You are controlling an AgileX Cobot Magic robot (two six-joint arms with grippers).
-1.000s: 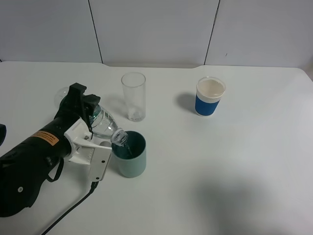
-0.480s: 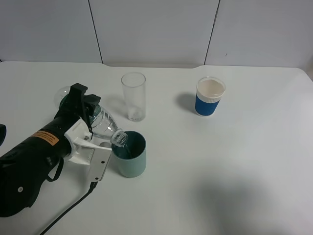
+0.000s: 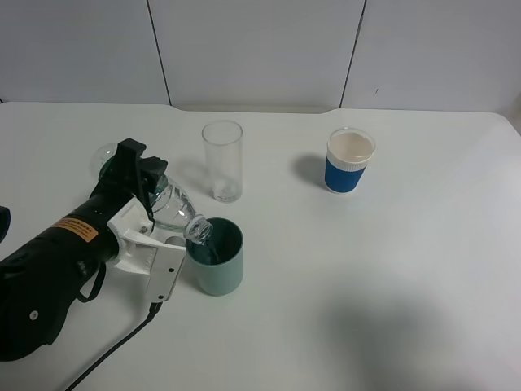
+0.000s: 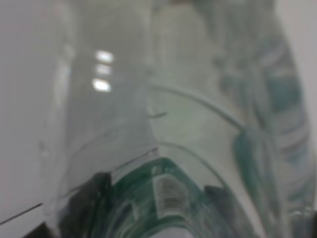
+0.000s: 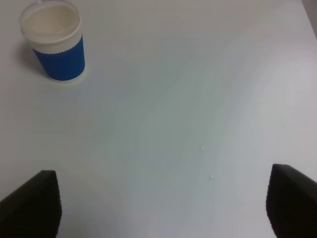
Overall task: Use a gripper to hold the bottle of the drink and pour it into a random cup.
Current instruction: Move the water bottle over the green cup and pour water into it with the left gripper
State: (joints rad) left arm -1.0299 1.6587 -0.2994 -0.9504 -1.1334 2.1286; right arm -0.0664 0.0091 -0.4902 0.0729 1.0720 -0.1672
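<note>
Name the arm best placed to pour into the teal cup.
Left: its gripper clamps the tilted bottle, mouth over the cup. The right gripper hangs open near the blue paper cup.

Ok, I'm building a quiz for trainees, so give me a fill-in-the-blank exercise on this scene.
1. The left pincer holds the small clear plastic bottle tilted, mouth over the ___ opaque tapered cup.
2. In the high view, the blue-and-white paper cup stands farthest ___.
3. The right pincer is ___, holding nothing.
Missing words: teal-green; right; open.
</note>
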